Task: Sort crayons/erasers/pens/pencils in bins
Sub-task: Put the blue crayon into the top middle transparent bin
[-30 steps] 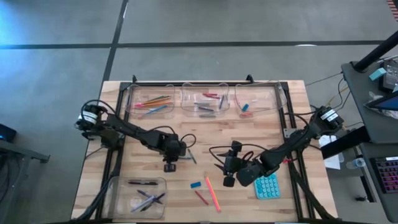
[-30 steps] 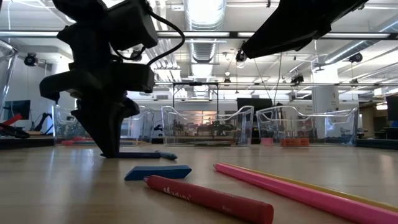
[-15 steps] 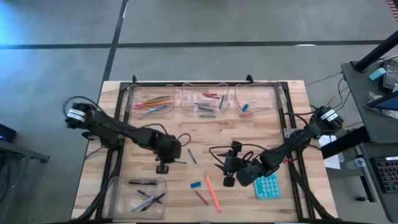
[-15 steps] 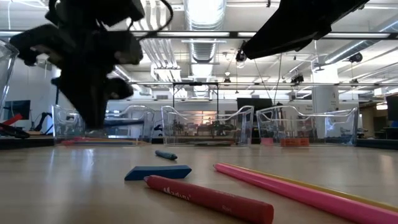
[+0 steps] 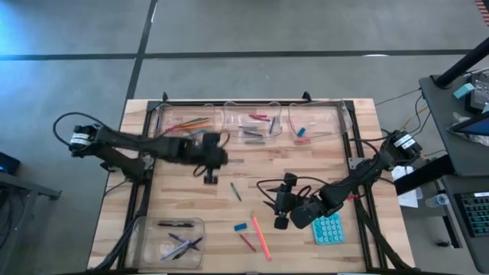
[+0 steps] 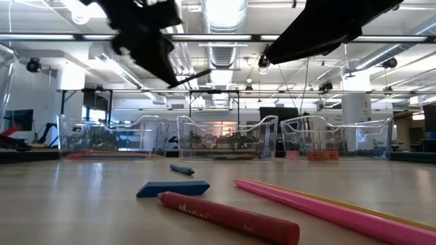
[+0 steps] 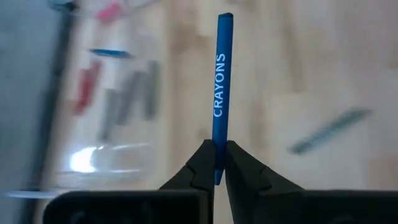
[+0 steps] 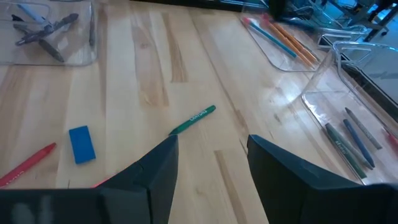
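My left gripper [image 7: 216,165] hangs above the table's middle [image 5: 208,174], shut on a blue crayon [image 7: 221,87] marked CRAYONS. In the low view it shows high up [image 6: 158,51], the crayon [image 6: 196,73] poking out of it. My right gripper [image 8: 211,180] stands open and empty over the table's right half [image 5: 276,202]. On the wood lie a green crayon [image 5: 235,191], a blue eraser [image 5: 241,227], a red crayon [image 5: 246,242] and a pink pencil [image 5: 261,238]. Three clear bins [image 5: 254,122] line the far edge. My left gripper pinches the blue crayon's near end [image 7: 217,163] between its two fingertips. The crayon runs out beyond the fingers, at a sharp angle to them. The fingers slant downward, and the crayon is lifted clear of the table.
A fourth clear bin [image 5: 170,241] with dark pens sits at the near left corner. A teal pad [image 5: 328,228] lies by my right arm. The far bins hold pencils [image 5: 186,124], crayons [image 5: 256,126] and erasers [image 5: 300,131]. Bare wood lies between the two arms.
My left gripper, shut on the blue crayon, has risen from the tabletop and gone toward the far edge, tipping up from pointing steeply down. The crayon has come off the wood with it. The green crayon beside it stayed on the table.
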You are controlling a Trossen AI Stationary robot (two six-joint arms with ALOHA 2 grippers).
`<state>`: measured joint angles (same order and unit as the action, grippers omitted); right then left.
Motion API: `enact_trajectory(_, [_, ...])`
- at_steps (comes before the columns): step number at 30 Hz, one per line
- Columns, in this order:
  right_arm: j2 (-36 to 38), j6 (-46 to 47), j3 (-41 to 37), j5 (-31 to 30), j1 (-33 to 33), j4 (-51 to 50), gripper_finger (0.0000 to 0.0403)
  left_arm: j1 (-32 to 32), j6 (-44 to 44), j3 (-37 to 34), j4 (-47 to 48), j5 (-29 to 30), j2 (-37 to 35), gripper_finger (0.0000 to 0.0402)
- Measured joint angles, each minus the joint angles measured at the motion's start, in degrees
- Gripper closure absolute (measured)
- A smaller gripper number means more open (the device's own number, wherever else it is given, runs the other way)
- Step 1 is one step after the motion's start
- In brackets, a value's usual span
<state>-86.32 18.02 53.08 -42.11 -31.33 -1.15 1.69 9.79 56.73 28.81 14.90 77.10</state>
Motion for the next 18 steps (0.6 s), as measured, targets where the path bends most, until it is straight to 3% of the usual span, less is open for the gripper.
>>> enact_trajectory(10, [0.00,-0.02,-0.26,-0.01,0.24,-0.20,0.0220,-20.63,12.97,16.25,4.16,-5.27,13.65,0.0396])
enact_trajectory(18, [0.00,-0.03,-0.39,0.02,0.24,-0.23,0.0220,-25.31,13.08,21.24,4.23,-3.32,23.03,0.0367])
